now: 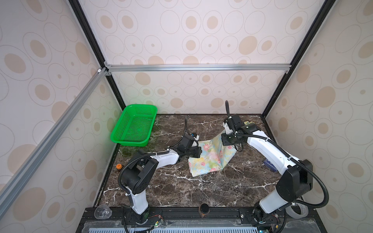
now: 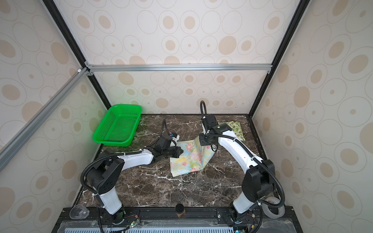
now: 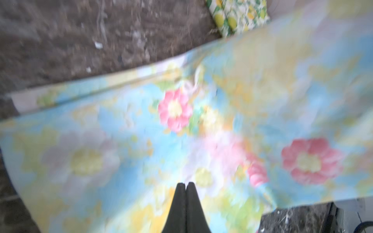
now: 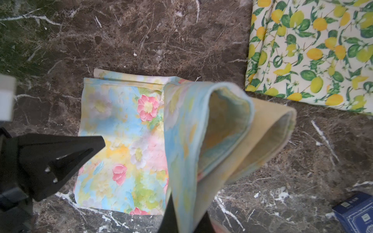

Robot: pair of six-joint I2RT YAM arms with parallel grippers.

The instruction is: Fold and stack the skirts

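The pastel blue-yellow skirt with pink flowers (image 1: 207, 159) (image 2: 187, 161) lies mid-table, its right side pulled up off the marble. My right gripper (image 4: 185, 218) (image 1: 227, 141) is shut on that raised, doubled-over edge (image 4: 210, 129). The left gripper (image 3: 185, 184) (image 1: 198, 151) (image 2: 180, 151) is shut with nothing between its fingers; its tip hovers at the flat left part of the same skirt (image 3: 141, 141) (image 4: 121, 129). The lemon-print skirt (image 2: 237, 129) (image 4: 310, 50) (image 3: 240, 14) lies folded at the back right, mostly hidden behind the right arm in a top view (image 1: 247, 122).
A green mesh basket (image 1: 133, 127) (image 2: 117, 127) stands at the back left. A dark blue box (image 1: 269, 164) (image 4: 355, 211) lies under the right arm. An orange-capped bottle (image 1: 119, 167), a clear cup (image 1: 103, 211), a black cylinder (image 1: 204, 209) and a tape roll (image 2: 274, 209) sit along the edges.
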